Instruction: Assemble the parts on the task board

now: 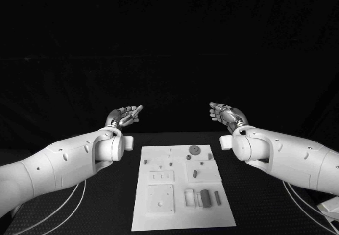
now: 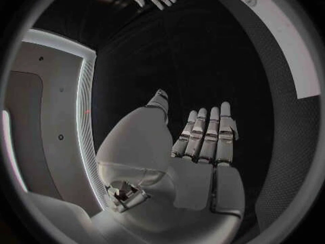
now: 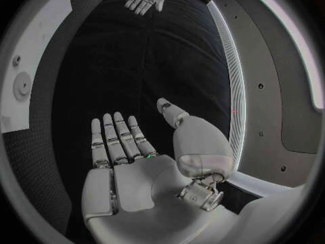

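The white task board [image 1: 159,220] lies in the middle of the black table, and it also shows in the wrist views [image 2: 284,43] [image 3: 37,54]. Grey parts sit on it: a round disc [image 1: 194,149], a small peg [image 1: 188,157], an oval piece [image 1: 195,173] and a dark cylinder [image 1: 205,197] beside a lighter one [image 1: 217,197]. My left hand [image 1: 123,116] hovers beyond the board's far left corner, fingers straight and apart, holding nothing [image 2: 203,141]. My right hand [image 1: 226,113] mirrors it past the far right corner, palm flat and empty [image 3: 125,146].
Raised white blocks stand on the board: a square plate [image 1: 161,198], a slotted block [image 1: 161,176] and a small frame [image 1: 189,197]. White cables [image 1: 311,210] run along the table beside both arms. Black table surface surrounds the board.
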You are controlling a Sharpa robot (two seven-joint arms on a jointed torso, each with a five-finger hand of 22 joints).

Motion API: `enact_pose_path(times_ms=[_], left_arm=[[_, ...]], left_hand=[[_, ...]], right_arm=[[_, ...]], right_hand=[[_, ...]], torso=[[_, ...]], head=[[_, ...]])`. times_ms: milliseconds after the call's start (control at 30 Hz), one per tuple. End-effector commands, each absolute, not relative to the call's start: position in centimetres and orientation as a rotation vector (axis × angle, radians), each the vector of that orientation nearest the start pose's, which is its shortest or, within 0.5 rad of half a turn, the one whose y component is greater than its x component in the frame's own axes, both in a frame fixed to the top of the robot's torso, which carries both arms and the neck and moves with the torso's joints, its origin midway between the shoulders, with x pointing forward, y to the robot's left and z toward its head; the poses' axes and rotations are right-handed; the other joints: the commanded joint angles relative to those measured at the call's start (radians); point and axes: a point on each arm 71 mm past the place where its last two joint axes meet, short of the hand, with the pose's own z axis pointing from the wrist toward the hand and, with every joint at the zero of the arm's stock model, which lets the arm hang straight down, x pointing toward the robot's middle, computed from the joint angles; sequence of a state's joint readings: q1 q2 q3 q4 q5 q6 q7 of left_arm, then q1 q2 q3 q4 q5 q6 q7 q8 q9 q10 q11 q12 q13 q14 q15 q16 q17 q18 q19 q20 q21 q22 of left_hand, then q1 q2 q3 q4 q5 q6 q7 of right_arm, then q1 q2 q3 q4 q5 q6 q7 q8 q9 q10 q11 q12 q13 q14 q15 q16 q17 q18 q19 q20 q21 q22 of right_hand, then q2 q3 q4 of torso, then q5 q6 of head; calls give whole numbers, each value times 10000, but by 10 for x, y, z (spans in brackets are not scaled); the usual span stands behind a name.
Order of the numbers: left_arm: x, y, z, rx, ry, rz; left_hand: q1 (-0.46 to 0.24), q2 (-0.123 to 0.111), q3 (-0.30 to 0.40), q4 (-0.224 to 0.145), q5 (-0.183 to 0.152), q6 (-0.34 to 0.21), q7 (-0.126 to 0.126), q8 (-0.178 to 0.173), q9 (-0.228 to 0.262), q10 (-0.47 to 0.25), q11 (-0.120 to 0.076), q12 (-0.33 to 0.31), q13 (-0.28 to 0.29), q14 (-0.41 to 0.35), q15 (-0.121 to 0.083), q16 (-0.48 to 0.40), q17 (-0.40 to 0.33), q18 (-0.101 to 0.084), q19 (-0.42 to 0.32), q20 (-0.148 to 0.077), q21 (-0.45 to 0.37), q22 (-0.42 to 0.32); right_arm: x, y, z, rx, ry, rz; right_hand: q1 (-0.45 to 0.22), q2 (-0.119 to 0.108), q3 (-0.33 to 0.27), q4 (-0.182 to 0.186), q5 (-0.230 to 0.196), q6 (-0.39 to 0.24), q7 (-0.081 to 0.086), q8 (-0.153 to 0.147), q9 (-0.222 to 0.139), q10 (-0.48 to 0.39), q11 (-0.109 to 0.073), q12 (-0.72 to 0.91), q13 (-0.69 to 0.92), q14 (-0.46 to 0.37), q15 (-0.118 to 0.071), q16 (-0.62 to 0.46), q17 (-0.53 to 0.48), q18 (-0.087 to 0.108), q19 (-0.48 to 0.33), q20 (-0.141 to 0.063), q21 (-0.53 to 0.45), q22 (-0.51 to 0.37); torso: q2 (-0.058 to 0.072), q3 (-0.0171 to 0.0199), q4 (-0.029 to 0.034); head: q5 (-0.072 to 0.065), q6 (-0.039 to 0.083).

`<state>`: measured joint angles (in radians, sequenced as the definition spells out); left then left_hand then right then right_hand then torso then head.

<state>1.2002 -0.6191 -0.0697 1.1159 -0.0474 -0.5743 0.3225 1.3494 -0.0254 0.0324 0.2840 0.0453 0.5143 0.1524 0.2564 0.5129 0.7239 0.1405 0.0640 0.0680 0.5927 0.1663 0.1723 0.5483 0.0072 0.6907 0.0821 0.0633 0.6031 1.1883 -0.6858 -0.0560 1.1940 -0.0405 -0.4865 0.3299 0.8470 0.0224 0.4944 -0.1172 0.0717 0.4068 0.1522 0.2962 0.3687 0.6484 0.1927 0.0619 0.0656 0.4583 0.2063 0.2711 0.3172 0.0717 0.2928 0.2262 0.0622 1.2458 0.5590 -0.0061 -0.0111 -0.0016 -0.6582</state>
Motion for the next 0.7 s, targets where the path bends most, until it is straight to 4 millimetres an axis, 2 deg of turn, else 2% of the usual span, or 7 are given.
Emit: enact_pose_path(times_ms=[33,233,333,433,467,567,700], left_arm=[[570,236,-213,-11654,14476,-10848],[588,247,-203,-11529,14928,-10396],[593,251,-200,-11494,15058,-10253],[595,252,-199,-11481,15108,-10196],[582,247,-204,-10626,15977,-10658],[575,247,-201,-9999,16257,-11039],[567,243,-198,-9764,16364,-11453]], left_hand=[[260,-5,28,80,38,127,53,82,83,171,58,46,23,198,15,101,99,-72,164,6,67,93],[337,18,65,78,38,370,164,197,103,569,164,206,96,641,-21,356,171,-29,505,-120,202,114],[469,35,122,50,56,679,266,344,140,1370,234,598,276,1328,-69,741,335,106,971,-243,423,198],[1033,83,346,-37,100,1577,379,779,277,2663,143,1225,617,2959,-415,1684,826,474,2091,-514,1028,480],[1241,121,446,-38,72,1805,357,864,294,2969,91,1346,706,3198,-488,1821,929,519,2303,-590,1138,537],[2045,333,659,-199,62,2601,69,1134,347,3747,-223,1584,943,3680,-724,2108,1243,554,2770,-771,1391,695],[2414,338,512,-186,46,2971,-111,1156,318,4044,-372,1545,1040,3690,-788,2101,1413,480,2806,-845,1393,736]], right_arm=[[554,-240,-214,11415,15493,12449],[568,-252,-208,11184,16252,12271],[572,-255,-205,11117,16471,12205],[573,-256,-205,11094,16546,12181],[586,-263,-198,4716,16864,8069],[588,-263,-197,3209,16845,7142],[591,-260,-197,2121,16876,6527]], right_hand=[[539,-28,216,-319,81,259,655,237,138,401,81,118,50,340,91,239,151,239,355,95,110,675],[1099,-221,475,-927,86,782,753,584,237,1138,176,372,129,1184,226,698,336,638,1382,7,310,668],[1247,-280,560,-1084,85,1010,781,700,264,1442,197,473,156,1564,303,884,422,802,1826,-17,384,627],[1887,-444,825,-1641,81,2065,679,1206,475,2835,12,1085,470,3054,-135,1691,914,1271,3258,-103,870,659],[1999,-451,867,-1700,82,2221,670,1263,501,3071,-25,1173,529,3305,-228,1817,1011,1358,3514,-119,948,658],[2454,-568,895,-1748,79,2944,572,1485,644,4051,-389,1474,827,4581,-818,2457,1599,1801,4910,-205,1444,726],[2853,-671,849,-1746,77,3456,466,1541,746,4696,-645,1554,1078,5603,-1344,2988,2239,1901,6044,-484,1878,804]], torso=[[3,-1,-3],[3,-1,-3],[3,-1,-3],[3,-1,-3],[25,-46,27],[99,-45,38],[260,-15,67]], head=[[0,-3],[0,-3],[0,-3],[0,-3],[44,-381],[11,-417],[-27,-420]])
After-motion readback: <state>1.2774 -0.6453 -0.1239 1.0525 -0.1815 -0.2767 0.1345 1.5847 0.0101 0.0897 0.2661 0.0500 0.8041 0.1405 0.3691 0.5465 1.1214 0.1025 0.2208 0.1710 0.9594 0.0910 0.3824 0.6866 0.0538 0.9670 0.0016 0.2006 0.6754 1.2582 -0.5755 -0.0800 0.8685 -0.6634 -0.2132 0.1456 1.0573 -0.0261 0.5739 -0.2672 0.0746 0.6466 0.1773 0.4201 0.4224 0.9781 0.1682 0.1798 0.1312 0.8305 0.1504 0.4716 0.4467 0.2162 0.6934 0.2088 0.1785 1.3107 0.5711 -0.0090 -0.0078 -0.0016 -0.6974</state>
